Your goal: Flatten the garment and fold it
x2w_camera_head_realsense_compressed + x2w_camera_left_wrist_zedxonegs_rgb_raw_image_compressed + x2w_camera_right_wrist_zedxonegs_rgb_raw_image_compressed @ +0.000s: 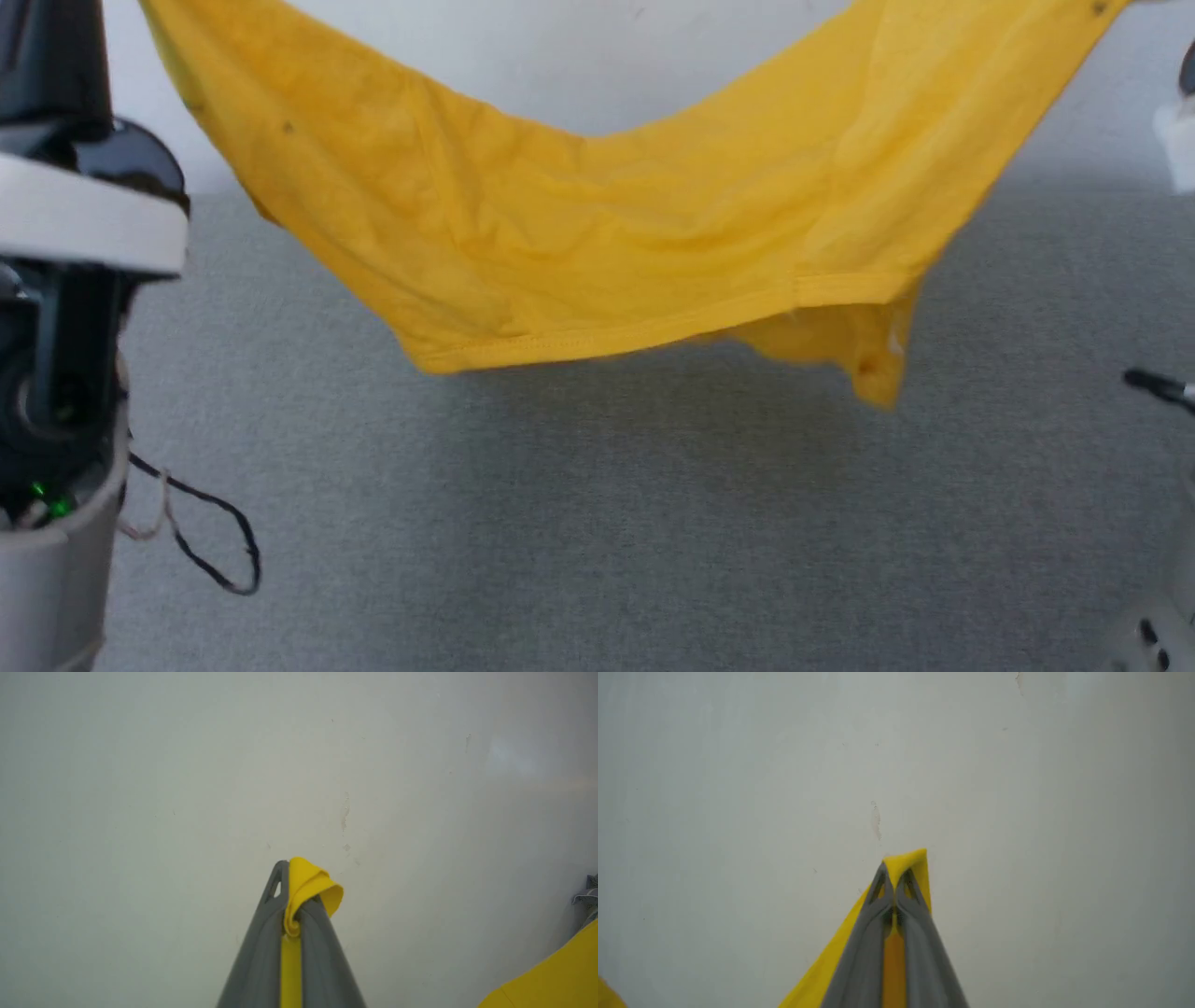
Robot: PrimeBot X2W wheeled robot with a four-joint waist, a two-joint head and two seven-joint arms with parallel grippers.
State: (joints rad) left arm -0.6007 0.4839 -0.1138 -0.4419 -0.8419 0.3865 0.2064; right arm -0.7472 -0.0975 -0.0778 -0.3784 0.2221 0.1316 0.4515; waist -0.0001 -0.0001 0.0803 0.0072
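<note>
At the left edge of the head view the dark-and-white left arm is seen standing upright. A loop of black cable dangles beside it over the grey surface. The left end effector is clamped tight on a bunched corner of the yellow T-shirt, and a little curl of cloth is squeezed out past the fingertips against the white wall. Across the middle, the T-shirt is held up in the air, slung between its two raised corners and sagging in a deep curve. Its stitched hem hangs lowest, and a soft shadow is cast on the grey surface beneath. Plain yellow cloth is presented to the head camera, and a second layer peeks out below the hem towards the right. On the right, the right end effector is pinched shut on the other corner, with cloth trailing down to its left in the wrist view.
</note>
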